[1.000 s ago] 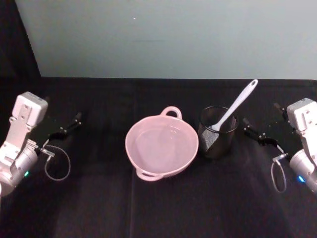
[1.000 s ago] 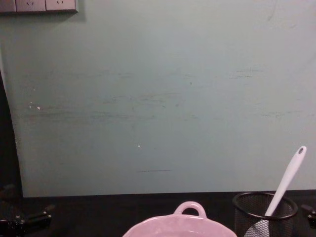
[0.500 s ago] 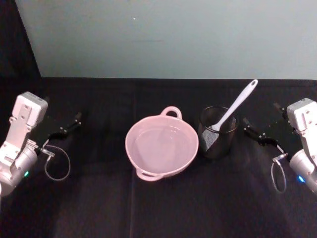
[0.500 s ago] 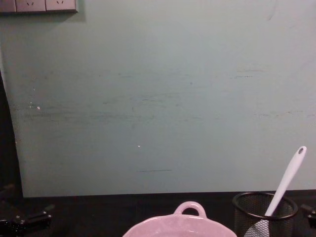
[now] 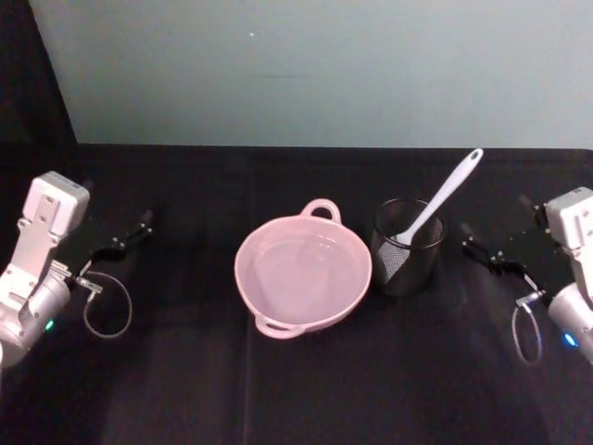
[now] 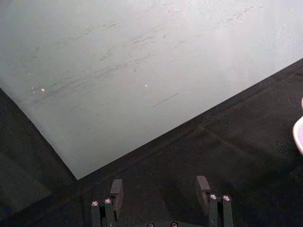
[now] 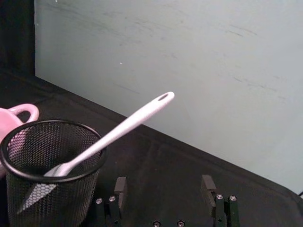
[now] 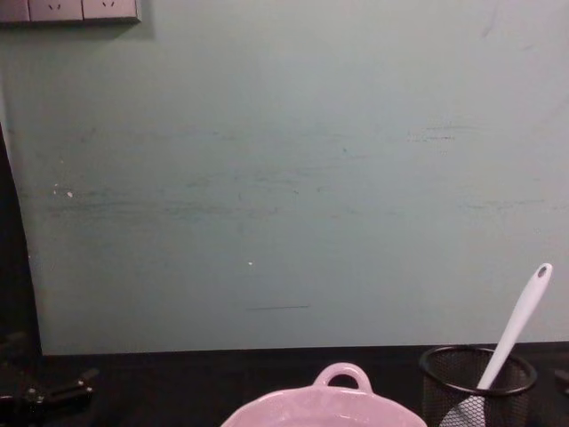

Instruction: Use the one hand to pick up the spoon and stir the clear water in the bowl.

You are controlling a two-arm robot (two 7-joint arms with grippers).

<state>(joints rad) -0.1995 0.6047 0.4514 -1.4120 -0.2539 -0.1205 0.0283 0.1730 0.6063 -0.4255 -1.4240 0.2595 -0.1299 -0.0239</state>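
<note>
From the left wrist, the left gripper (image 6: 159, 187) hangs over the black table (image 6: 246, 156) with its jaws wide apart and nothing between them; a sliver of the pink bowl (image 6: 299, 136) shows farther off.

From the right wrist, the right gripper (image 7: 163, 184) also has its jaws apart and empty; ahead of it stands a black mesh cup (image 7: 47, 189), and the white spoon (image 7: 118, 132) leans inside it, blade down, handle slanting out over the rim; the bowl's loop handle shows beyond the cup.

From the head, the bowl sits mid-table with the clear water (image 5: 296, 278) lying in it as faint reflections; the cup stands just beside the bowl on the robot's right; the right gripper waits near the cup without touching it; the left gripper rests well apart on the left.

From the chest, the bowl's rim and loop handle show at the lower edge; the spoon's handle rises from the cup against a pale green wall (image 8: 284, 178).
</note>
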